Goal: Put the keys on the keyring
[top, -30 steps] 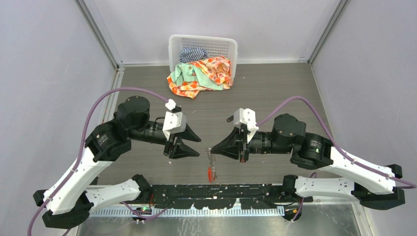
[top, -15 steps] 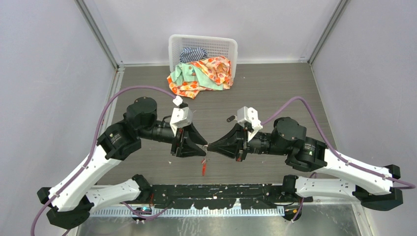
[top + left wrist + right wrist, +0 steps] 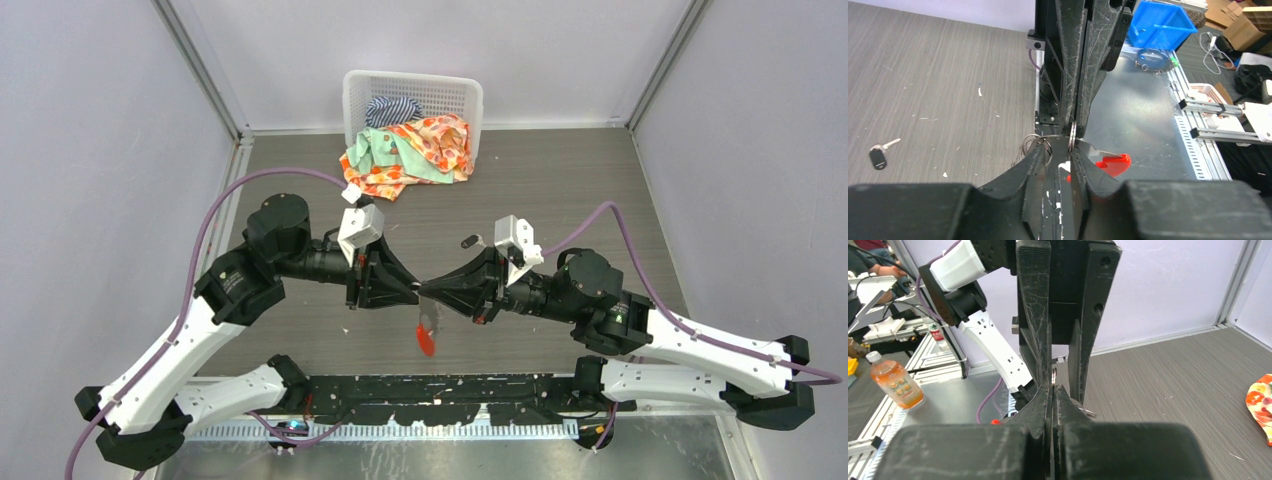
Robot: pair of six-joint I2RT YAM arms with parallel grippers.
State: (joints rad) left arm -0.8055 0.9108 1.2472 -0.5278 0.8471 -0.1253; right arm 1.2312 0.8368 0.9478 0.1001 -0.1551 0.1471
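One white plastic lattice basket (image 3: pixel 455 92) spills crumpled patterned cloths (image 3: pixel 410 150). Pressed-together jaws of the right gripper (image 3: pixel 1053 389) pinch the grey metal keyring (image 3: pixel 1073 136), its flat red tag (image 3: pixel 1113 164) dangling below. The left gripper (image 3: pixel 1058 152) has its jaws slightly spread at the ring.

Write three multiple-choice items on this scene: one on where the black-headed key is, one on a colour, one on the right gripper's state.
1. Where is the black-headed key? A in the basket; B lying on the table; C hung on the keyring.
2. What colour is the tag hanging from the keyring? A blue; B green; C red.
3. How is the right gripper? A shut on the keyring; B wide open; C out of view.

Answers: 1 B, it lies alone on the wood-grain top. 2 C, it shows red below the fingertips. 3 A, its fingers pinch the ring's edge.
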